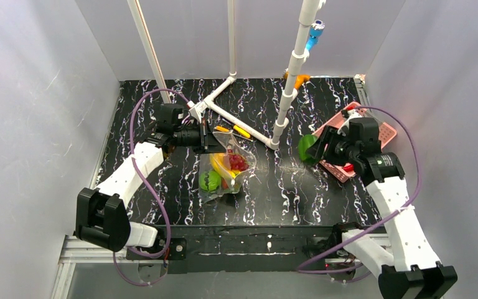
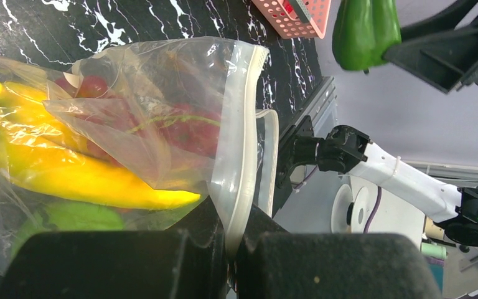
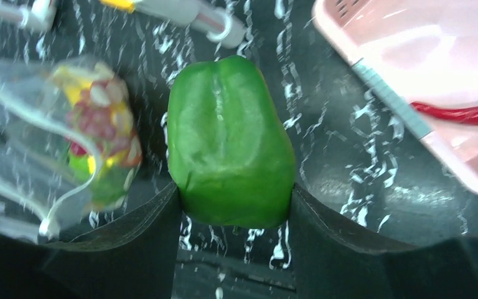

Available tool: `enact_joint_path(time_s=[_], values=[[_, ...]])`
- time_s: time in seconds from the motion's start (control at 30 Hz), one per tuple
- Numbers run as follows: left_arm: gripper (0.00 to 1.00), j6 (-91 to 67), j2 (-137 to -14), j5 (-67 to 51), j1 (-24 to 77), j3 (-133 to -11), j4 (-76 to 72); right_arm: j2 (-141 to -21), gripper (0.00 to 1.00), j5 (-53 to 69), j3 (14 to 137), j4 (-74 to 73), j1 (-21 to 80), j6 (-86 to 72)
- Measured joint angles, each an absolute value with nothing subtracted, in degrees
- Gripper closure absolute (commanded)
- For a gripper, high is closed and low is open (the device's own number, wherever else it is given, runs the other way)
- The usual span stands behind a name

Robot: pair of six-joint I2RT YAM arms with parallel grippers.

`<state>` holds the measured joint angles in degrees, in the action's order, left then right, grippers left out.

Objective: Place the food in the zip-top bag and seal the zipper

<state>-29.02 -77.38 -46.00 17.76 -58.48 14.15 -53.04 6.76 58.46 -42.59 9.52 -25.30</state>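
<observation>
The zip-top bag [image 1: 227, 169] lies on the black marbled desk [image 1: 286, 193], a little left of the middle, with its mouth turned to the far side. Inside the bag there are yellow bananas [image 2: 68, 174], dark red grapes [image 2: 187, 131] and one green round fruit [image 2: 68, 218]. The zipper [image 2: 249, 156] runs along the mouth edge as a thin pale strip. In the left wrist view its two sides stand a little apart, so the mouth does not look sealed.

The left pincer [image 2: 233, 249] is closed and pinches this mouth edge between its two dark fingers. It comes to the bag from the far left side, so the bag hangs toward the near side from the grip.

To the right of the bag, and well apart from it, the right pincer [image 3: 233, 205] grips a green pepper [image 3: 230, 162]. The jaws press on the pepper's two sides and its upper part sticks out in front of them. The pepper is between the bag and the pink basket [image 1: 387, 132]. The pepper does not touch the desk.

The basket stands at the right edge of the desk, partly under the right arm, and a red long pepper [image 3: 460, 115] lies in it. A white pipe frame [image 1: 286, 93] stands behind the bag, and small yellow tools [image 1: 241, 131] lie on the desk near its foot.
</observation>
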Motion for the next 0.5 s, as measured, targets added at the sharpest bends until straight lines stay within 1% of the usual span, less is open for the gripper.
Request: enact_joint_path(time_s=[0.1,0.17,0.23,0.3,0.33,0.4,0.43,0.5], values=[[1.0,-28.88,-77.38,-45.87,17.78,-58.48,14.22,-50.26,0.82,9.23,58.43,-44.95,13.52,-25.36],[1.0,-28.67,-77.38,-45.84,17.78,-58.48,14.41,-48.21,0.83,12.43,58.43,-45.12,19.73,-25.91],[1.0,-28.45,-77.38,-45.82,17.78,-58.48,14.61,-48.82,0.83,13.52,58.5,-44.8,25.17,-27.07],[1.0,-28.1,-77.36,-45.6,17.85,-58.48,14.98,-53.65,0.84,13.72,61.17,-43.44,35.9,-28.18],[1.0,-27.86,-77.25,-45.41,17.87,-58.48,15.0,-58.41,0.84,15.09,64.62,-40.97,40.93,-28.62],[1.0,-27.51,-76.95,-45.17,17.87,-58.48,15.03,-62.37,0.87,16.6,68.34,-39.0,42.52,-29.28],[1.0,-27.22,-76.64,-45.17,17.87,-58.48,15.05,-65.8,0.87,17.41,71.96,-37.34,43.66,-29.74],[1.0,-26.87,-75.99,-45.5,17.87,-58.48,15.11,-71.42,0.88,18.26,75.4,-34.2,45.06,-30.59]])
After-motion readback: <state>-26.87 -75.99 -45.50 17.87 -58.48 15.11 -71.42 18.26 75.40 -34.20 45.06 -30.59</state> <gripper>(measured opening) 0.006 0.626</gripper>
